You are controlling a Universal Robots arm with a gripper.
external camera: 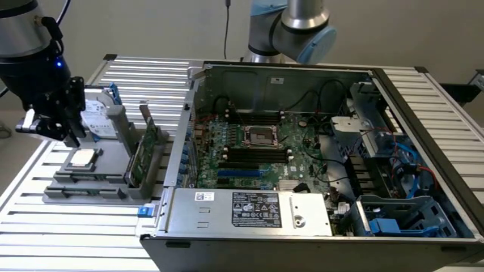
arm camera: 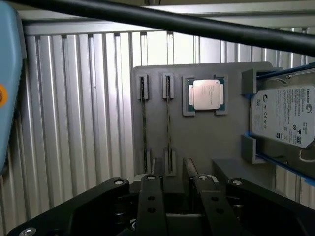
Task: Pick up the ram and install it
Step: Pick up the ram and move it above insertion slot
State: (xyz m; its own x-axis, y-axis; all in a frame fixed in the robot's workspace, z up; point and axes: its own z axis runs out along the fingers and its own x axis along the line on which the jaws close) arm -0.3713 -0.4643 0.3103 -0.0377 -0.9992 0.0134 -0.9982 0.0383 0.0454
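Two spread fingers (arm camera: 157, 168) of the gripper (arm camera: 173, 168) hang above the tray.

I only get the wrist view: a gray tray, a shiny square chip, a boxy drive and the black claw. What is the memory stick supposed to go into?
Observer: An open computer case sits at the exterior view's right of the tray.
Operator: Is there a free spot in it?
Observer: Yes, the long black slots on its green board look empty.
Operator: And where is the claw compared with that case?
Observer: The claw hangs in the air above the tray, off to the exterior view's left of the case.
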